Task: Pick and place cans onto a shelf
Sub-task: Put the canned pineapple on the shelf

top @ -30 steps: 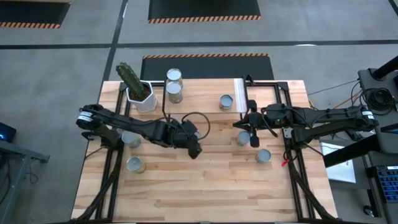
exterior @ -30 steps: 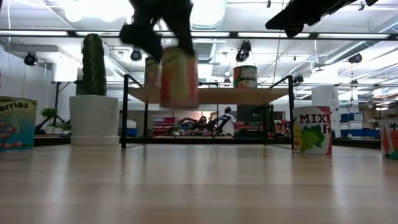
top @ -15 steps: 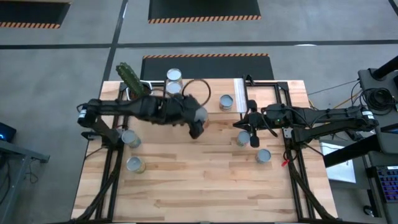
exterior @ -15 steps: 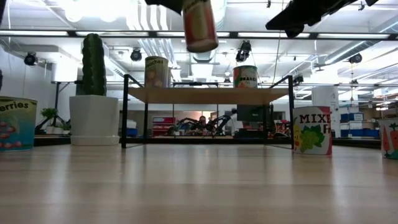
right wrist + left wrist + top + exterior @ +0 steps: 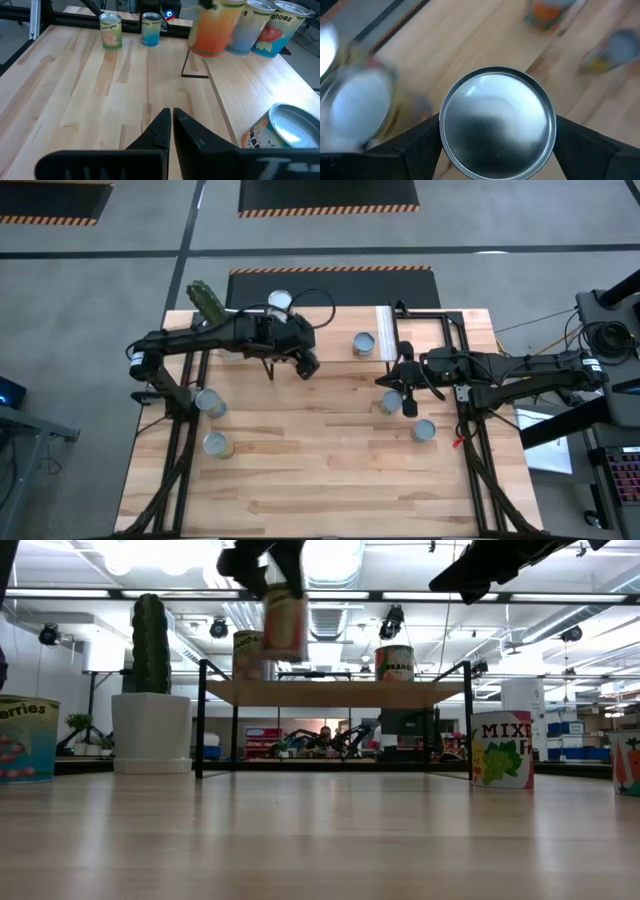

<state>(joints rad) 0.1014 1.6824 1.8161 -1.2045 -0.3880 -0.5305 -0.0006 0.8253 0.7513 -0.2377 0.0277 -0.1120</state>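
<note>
My left gripper (image 5: 303,362) is shut on a can with a silver top (image 5: 497,122) and a yellow and red label (image 5: 285,625). It hangs in the air above the shelf (image 5: 340,693), a low rack with a wooden top board (image 5: 335,330) at the table's far side. Two cans stand on the board beside the arm, another (image 5: 364,343) near the white strip. Over the table's right half my right gripper (image 5: 405,380) waits, shut and with nothing in it. My left gripper pinches the can between its two fingers (image 5: 417,147), on two opposite sides just below the top rim (image 5: 443,140). The fingers come slanting down from above and from the table's left. The can hangs below them, nearly upright, clear of table and shelf.
A cactus in a white pot (image 5: 210,308) stands at the far left corner. Two cans (image 5: 210,402) (image 5: 217,443) stand near the left edge, two more (image 5: 390,402) (image 5: 424,430) near my right gripper. The table's near half (image 5: 330,480) is bare wood.
My left gripper has gone up and toward the table's far edge with the can, from over the middle of the table to the shelf. The can has stayed in the hold, clear of everything.
</note>
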